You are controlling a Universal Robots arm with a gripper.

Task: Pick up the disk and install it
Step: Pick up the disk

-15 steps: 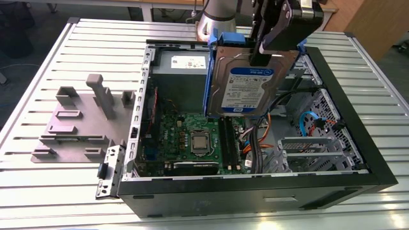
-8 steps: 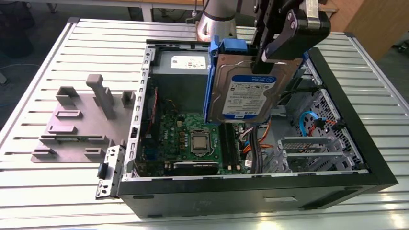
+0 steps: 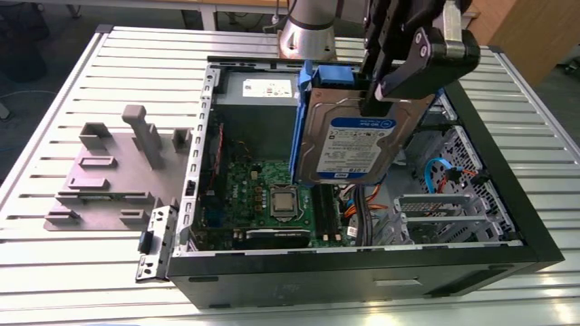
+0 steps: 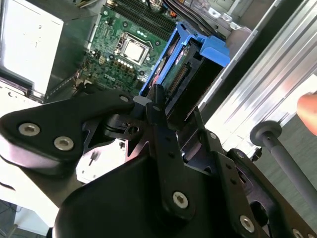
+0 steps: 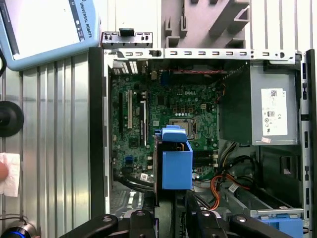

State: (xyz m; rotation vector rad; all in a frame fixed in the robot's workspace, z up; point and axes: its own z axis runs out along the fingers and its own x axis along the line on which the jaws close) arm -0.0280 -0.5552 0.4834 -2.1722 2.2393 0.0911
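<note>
Disk [image 3: 349, 149] — silver-grey, white-and-blue label, blue bracket along its edges. It is held upright in the air over the open case [image 3: 363, 268], above the motherboard [image 3: 263, 180]. In the first wrist view it is seen end-on, bracket foremost.

Gripper [image 3: 392, 102] — black, jaws closed narrow on the disk's upper end.

Case — black, lying on its side with the panel off, mid-worktop [image 3: 91, 272] and reaching toward the edge at the exterior view's right.

Stand [image 3: 109, 170] — grey, slotted, by the worktop edge at the exterior view's left, just beside the case.
</note>
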